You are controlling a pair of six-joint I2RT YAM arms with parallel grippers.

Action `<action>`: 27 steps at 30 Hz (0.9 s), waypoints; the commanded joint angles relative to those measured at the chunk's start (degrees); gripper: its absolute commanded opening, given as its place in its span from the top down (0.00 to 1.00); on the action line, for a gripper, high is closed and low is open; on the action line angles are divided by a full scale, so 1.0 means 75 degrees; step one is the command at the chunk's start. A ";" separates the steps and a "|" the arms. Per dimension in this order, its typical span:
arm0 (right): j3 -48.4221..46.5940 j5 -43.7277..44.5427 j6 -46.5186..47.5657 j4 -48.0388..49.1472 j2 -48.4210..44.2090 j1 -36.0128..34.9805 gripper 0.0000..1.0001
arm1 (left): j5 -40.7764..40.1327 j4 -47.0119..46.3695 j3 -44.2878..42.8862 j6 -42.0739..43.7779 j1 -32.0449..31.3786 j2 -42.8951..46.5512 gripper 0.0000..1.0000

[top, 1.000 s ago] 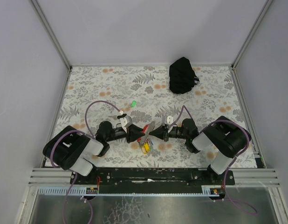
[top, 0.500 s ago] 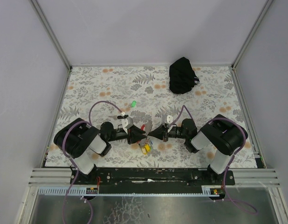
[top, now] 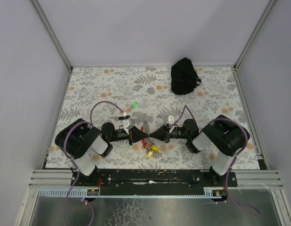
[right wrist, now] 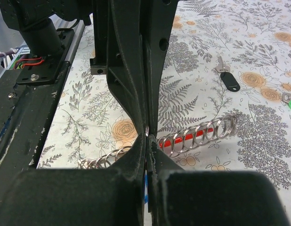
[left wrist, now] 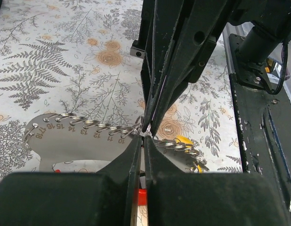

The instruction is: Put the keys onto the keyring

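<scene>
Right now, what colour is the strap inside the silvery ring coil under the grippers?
Red; the curved strap shows best in the right wrist view.

Left gripper (top: pixel 143 136) and right gripper (top: pixel 150 136) tip to tip, jaws closed, arms low

The keyring (right wrist: pixel 206 133), a silvery chain with red strap and yellow tag, is held pinched at its middle. 1 green-tagged key (top: pixel 134 104) lies flat, apart from it; 1 dark-tagged key (right wrist: pixel 228 79) lies nearer.

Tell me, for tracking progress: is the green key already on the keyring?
No, the green key lies loose on the table, well apart from the keyring.
</scene>
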State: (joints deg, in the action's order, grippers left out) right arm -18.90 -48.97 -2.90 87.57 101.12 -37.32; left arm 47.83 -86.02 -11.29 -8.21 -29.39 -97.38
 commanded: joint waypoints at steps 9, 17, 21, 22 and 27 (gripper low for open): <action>-0.0020 0.0518 0.1931 -0.1961 -0.1263 0.0101 0.68 | -0.0597 0.3095 -0.0416 0.1250 0.0003 0.1909 1.00; -0.0198 0.1042 0.3102 -0.4171 -0.2577 0.0100 0.64 | -0.1745 0.7126 -0.1784 0.2351 -0.0718 0.2863 1.00; -0.0306 0.0999 0.3244 -0.4507 -0.2790 0.0100 0.63 | -0.2290 0.8602 -0.2450 0.2692 -0.1090 0.2891 1.00; -0.0340 0.0963 0.3273 -0.4603 -0.2786 0.0107 0.63 | -0.2394 0.8821 -0.2571 0.2750 -0.1152 0.2860 1.00; -0.0395 0.0936 0.3249 -0.4554 -0.2602 0.0094 0.63 | -0.2644 0.9485 -0.2950 0.3021 -0.1395 0.2521 1.00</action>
State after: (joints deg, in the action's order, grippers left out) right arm -19.73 -42.50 19.92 53.32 81.58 -36.84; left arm 31.42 -22.37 -30.63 10.83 -38.65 -76.99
